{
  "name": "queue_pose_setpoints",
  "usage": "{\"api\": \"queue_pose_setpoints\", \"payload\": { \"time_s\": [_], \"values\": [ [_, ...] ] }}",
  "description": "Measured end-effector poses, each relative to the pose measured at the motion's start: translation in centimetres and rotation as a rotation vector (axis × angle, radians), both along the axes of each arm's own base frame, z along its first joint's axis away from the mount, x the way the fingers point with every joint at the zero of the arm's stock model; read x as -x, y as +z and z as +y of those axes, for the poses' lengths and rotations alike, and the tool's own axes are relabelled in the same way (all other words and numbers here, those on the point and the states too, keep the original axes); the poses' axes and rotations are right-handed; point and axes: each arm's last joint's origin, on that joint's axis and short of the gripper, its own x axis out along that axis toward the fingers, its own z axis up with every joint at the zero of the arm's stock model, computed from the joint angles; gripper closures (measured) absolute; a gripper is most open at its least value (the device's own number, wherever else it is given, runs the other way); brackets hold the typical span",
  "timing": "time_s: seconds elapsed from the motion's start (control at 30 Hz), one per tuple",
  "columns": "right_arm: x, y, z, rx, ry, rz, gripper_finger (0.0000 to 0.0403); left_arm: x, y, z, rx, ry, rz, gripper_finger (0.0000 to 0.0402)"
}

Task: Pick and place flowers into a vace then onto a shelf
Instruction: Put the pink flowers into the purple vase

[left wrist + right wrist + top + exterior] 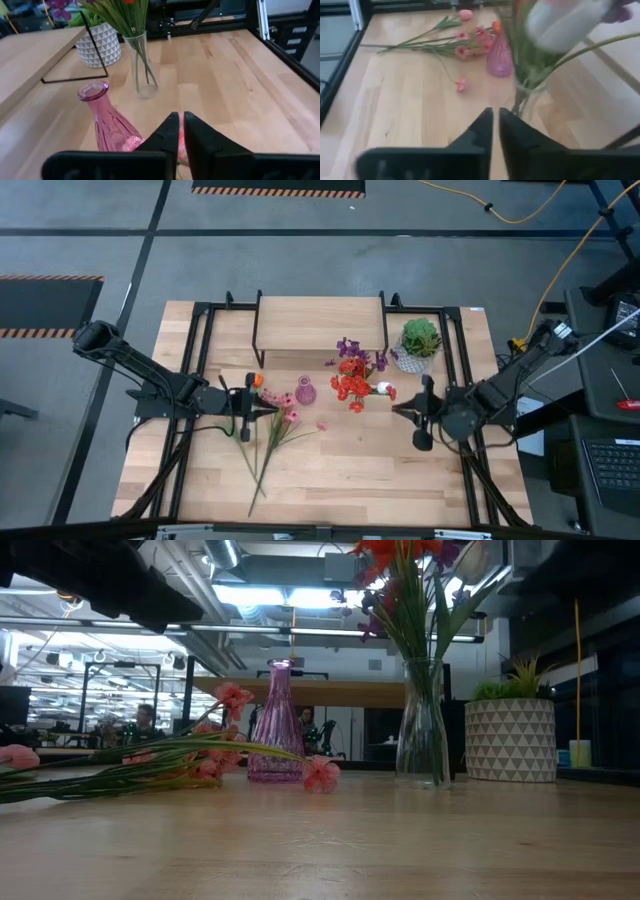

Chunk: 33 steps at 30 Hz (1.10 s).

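On the table's left half, several flowers [268, 442] lie loose on the wood, pink blossoms and an orange tulip among long green stems, just left of an empty pink vase [305, 391]. The left gripper [270, 411] hangs over their heads, fingers pressed together with pink showing between them; whether it grips a bloom is unclear. Right of centre, a clear vase [140, 70] holds red, purple and white blooms, standing on the table near the shelf [320, 321], whose top is bare. By these signs the work is roughly half done. The right gripper [397, 409] moves, closed and empty, beside the filled vase.
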Motion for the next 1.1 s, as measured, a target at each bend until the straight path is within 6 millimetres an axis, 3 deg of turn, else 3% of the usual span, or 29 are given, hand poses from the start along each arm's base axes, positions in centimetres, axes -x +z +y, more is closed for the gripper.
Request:
{"api": "queue_pose_setpoints", "payload": {
  "time_s": [0.1, 0.6, 0.9, 1.1],
  "values": [
    [0.4, -1.4, 0.6, 0.032, 0.022, -0.037, 0.0396, 0.0, 0.0, 0.0, 0.017, 0.005, -0.001, 0.0342],
    [1.0, -5.8, 0.8, -0.026, 0.036, -0.165, 0.0398, -0.1, 0.3, 0.1, 0.014, 0.065, -0.041, 0.0162],
    [0.9, -5.6, 0.9, -0.05, 0.025, -0.213, 0.0398, -0.2, 0.6, 0.1, -0.021, 0.056, -0.068, 0.0139],
    [0.8, -5.4, 0.8, 0.018, -0.01, -0.239, 0.04, -0.3, 0.7, 0.1, 0.126, 0.128, -0.078, 0.0143]
  ]
}}
